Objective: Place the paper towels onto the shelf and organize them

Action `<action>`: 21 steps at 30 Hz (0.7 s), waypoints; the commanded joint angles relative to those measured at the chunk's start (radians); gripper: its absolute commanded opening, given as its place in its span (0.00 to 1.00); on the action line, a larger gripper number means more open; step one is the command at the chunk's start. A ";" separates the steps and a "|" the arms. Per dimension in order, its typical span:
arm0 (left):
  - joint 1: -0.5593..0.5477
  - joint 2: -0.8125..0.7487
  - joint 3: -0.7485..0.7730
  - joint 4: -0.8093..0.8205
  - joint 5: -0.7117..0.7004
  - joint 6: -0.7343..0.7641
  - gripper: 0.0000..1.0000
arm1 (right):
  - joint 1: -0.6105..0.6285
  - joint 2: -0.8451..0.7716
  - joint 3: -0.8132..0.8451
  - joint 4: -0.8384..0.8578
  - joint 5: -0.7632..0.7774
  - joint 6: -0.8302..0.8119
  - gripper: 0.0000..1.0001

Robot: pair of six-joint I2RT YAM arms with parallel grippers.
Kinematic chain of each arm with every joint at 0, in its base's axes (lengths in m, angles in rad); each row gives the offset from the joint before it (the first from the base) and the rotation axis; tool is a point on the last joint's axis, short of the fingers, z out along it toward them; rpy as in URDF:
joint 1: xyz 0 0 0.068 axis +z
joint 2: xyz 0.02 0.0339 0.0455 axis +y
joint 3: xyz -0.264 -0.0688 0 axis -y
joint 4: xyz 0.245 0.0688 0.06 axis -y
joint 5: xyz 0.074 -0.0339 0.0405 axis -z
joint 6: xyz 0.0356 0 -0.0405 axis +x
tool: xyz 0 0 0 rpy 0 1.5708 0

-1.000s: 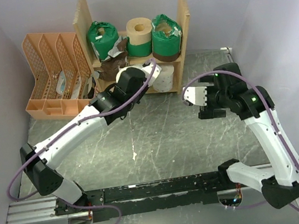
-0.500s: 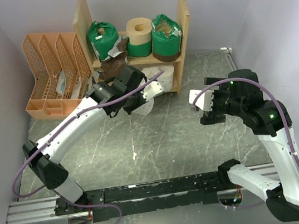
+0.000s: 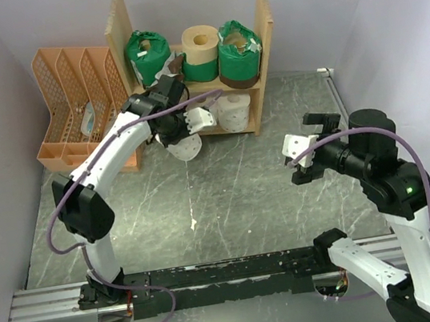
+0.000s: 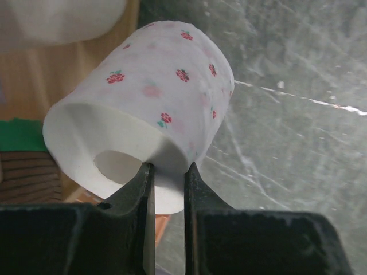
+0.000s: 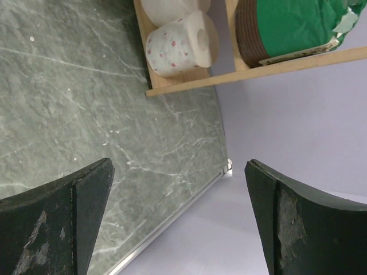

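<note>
Red-flecked roll [image 4: 150,106] (hollow core) in left claw [image 4: 168,170]

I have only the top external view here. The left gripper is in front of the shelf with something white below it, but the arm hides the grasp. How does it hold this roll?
Observer: In the left wrist view, the left gripper pinches the wall of the held roll at its open end. One finger seems to sit in the hollow core and the other outside.
Operator: Is this roll plain?
Observer: No, it is white with small red printed motifs.
Operator: What lies on the lower board now?
Observer: The right wrist view shows a second printed roll standing on its end on the lower board, with another white roll next to it.
</note>
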 commanded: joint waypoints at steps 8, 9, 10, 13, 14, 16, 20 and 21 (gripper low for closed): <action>0.022 0.152 0.172 0.014 -0.108 0.221 0.07 | 0.004 -0.032 -0.014 0.057 0.011 0.050 1.00; 0.028 0.157 0.166 0.026 -0.119 0.224 0.07 | 0.004 -0.034 -0.016 0.060 0.009 0.052 1.00; 0.033 0.163 0.162 0.029 -0.123 0.229 0.07 | 0.004 -0.036 -0.017 0.062 0.006 0.054 1.00; 0.050 0.173 0.158 0.042 -0.164 0.236 0.07 | 0.004 -0.040 -0.019 0.070 -0.001 0.057 1.00; 0.057 0.172 0.160 0.043 -0.169 0.240 0.07 | 0.004 -0.039 -0.017 0.070 -0.001 0.057 1.00; 0.071 0.159 0.141 0.082 -0.205 0.252 0.07 | 0.004 -0.036 -0.015 0.073 -0.001 0.057 1.00; 0.098 0.144 0.116 0.133 -0.262 0.294 0.07 | 0.003 -0.034 -0.018 0.081 -0.003 0.058 1.00; 0.103 0.139 0.111 0.147 -0.272 0.301 0.07 | 0.002 -0.034 -0.019 0.085 -0.003 0.061 1.00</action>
